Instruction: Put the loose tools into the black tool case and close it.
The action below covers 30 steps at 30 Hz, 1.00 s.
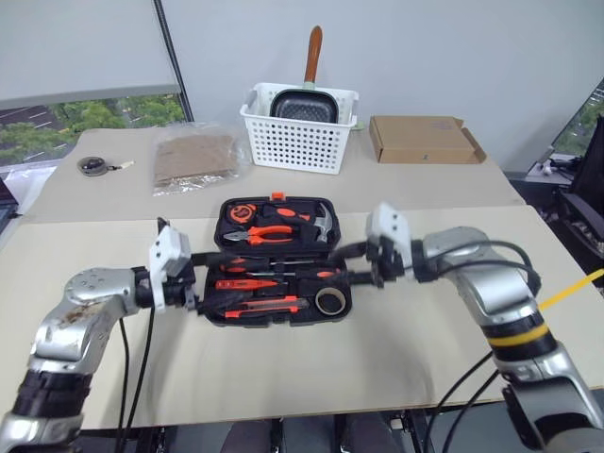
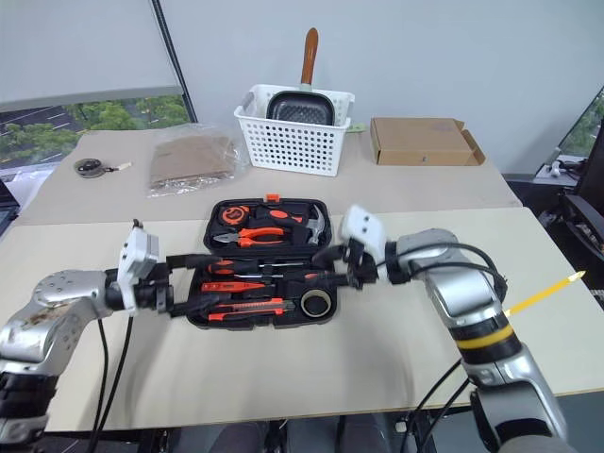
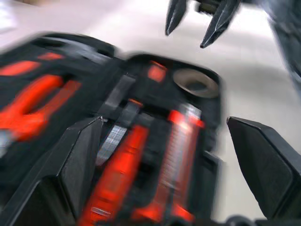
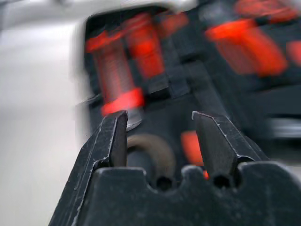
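Observation:
The black tool case (image 1: 223, 219) lies open at the table's centre, its orange latch (image 1: 277, 196) on the far edge. In its near half lie two long screwdrivers (image 1: 247, 267), an orange-black utility knife (image 1: 269, 305) and a greyish tape ring (image 1: 329, 300). Pliers and a hammer fill the far half. My left gripper (image 1: 209, 281) is open at the case's left edge, its fingers wide over the near half. From the right edge, my right gripper (image 1: 347, 264) points in, open with nothing between its fingers. Just beyond its fingers (image 4: 115, 136) lies the tape ring (image 4: 150, 146).
A white perforated basket (image 1: 300, 142) holding a black pan with a brown handle stands at the back. A flat cardboard box (image 1: 422, 139) is to its right, a plastic bag (image 1: 195, 159) and a round dark disc with a cord (image 1: 92, 166) to its left.

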Each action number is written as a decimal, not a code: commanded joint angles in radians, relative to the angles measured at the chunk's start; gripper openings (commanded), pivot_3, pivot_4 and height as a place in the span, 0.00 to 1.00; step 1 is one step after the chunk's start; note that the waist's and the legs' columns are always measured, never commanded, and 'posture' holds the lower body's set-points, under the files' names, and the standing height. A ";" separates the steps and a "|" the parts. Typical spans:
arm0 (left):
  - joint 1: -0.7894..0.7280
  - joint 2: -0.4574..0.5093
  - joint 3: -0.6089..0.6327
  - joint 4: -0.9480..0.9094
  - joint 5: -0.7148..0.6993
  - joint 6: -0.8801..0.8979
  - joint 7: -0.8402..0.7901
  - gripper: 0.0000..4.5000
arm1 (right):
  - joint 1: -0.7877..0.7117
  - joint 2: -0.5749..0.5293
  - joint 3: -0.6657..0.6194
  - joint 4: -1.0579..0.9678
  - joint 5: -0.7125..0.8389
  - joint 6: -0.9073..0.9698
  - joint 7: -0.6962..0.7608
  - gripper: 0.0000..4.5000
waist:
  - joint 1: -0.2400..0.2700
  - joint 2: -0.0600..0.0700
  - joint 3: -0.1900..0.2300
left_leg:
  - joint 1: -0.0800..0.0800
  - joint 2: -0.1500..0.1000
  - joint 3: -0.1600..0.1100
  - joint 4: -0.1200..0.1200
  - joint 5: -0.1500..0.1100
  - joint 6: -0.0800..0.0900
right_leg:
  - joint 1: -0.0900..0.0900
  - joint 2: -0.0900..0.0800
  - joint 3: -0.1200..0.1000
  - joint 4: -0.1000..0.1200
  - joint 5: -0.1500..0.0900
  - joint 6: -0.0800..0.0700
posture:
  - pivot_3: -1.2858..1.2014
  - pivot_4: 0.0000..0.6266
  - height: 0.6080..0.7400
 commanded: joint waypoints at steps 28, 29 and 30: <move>-0.490 -0.144 0.144 0.809 0.105 0.133 0.354 1.00 | -0.379 0.277 -0.234 0.822 -0.009 0.009 -0.360 0.00 | -0.029 0.000 0.000 | -0.002 -0.002 0.001 -0.002 0.000 0.001 | 0.000 0.000 0.001 0.002 0.008 -0.001 | 0.52 0.24 0.70; -0.500 -0.143 0.153 0.837 0.104 0.131 0.350 1.00 | -0.382 0.277 -0.235 0.825 -0.009 0.007 -0.361 0.00 | -0.029 0.000 0.000 | -0.002 -0.002 0.001 -0.002 0.000 0.001 | 0.000 0.000 0.001 0.002 0.008 -0.001 | 0.52 0.24 0.70; -0.506 -0.140 0.159 0.862 0.105 0.132 0.343 1.00 | -0.386 0.278 -0.238 0.827 -0.009 0.007 -0.365 0.00 | -0.030 0.000 0.000 | -0.002 -0.002 0.001 -0.002 0.000 0.001 | 0.000 0.001 0.001 0.002 0.008 -0.001 | 0.52 0.24 0.70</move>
